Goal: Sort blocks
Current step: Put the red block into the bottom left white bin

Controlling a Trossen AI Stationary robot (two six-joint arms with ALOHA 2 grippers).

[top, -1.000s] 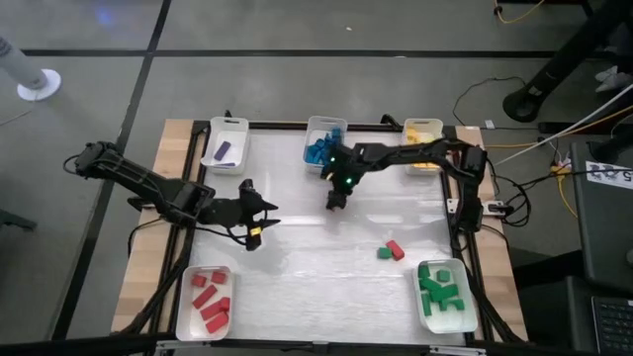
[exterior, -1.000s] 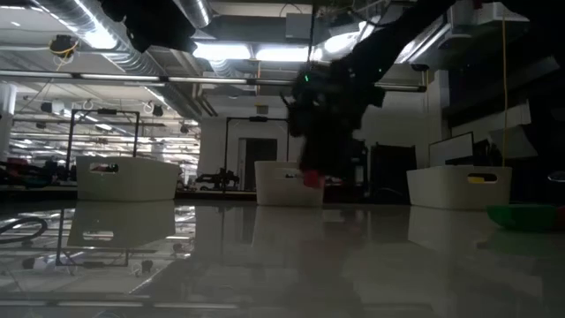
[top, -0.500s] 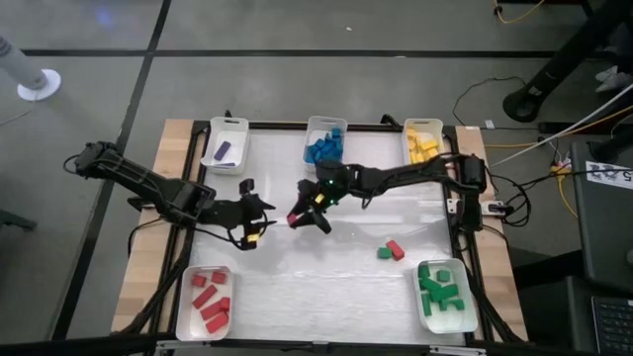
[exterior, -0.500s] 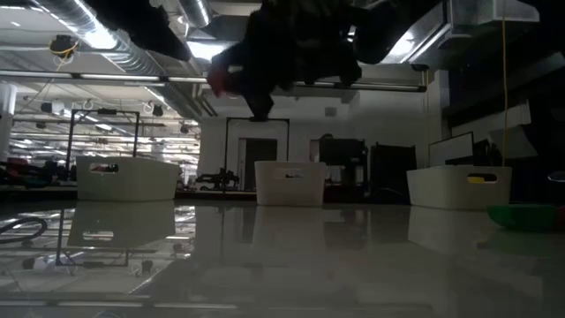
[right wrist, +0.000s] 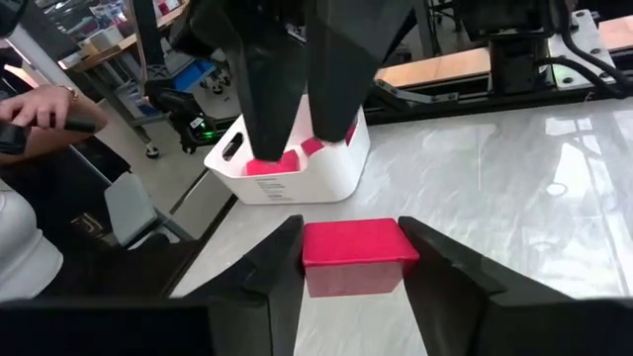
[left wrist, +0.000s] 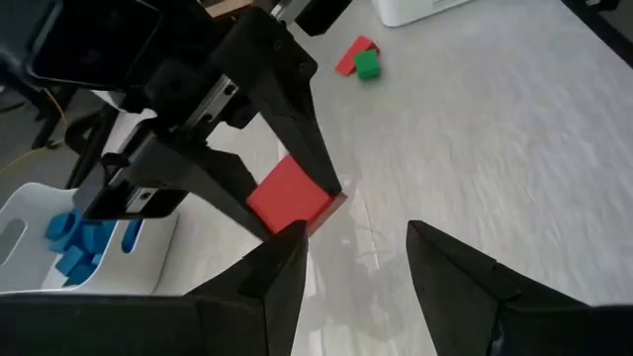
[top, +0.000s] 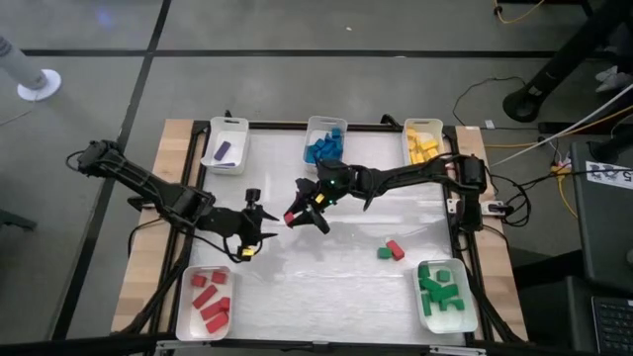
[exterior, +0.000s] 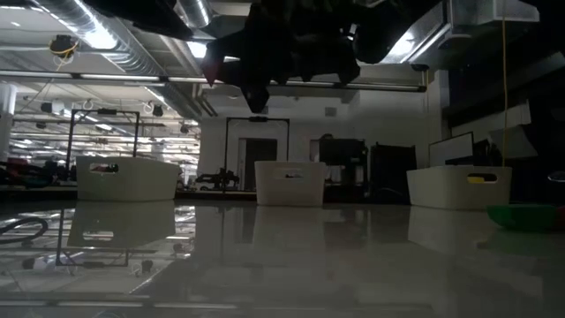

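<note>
r gripper (top: 299,217) jaws pinch a red block (right wrist: 354,244) btwn its fingers (right wrist: 280,259), held above mid-table just right of the l gripper (top: 259,237), whose jaws are spread w/ nothing btwn them, tips facing the block. around them: a loose red block (top: 396,249) touching a green block (top: 383,253) on the table (top: 346,277) further right, and white trays at the edges w/ red blocks (top: 209,299) front-left, green blocks (top: 440,288) front-right, blue blocks (top: 323,147) far-middle, yellow blocks (top: 422,146) far-right, purple block (top: 224,151) far-left. a person's hand (right wrist: 40,107) shows in the room beyond, in the r wrist view.
</note>
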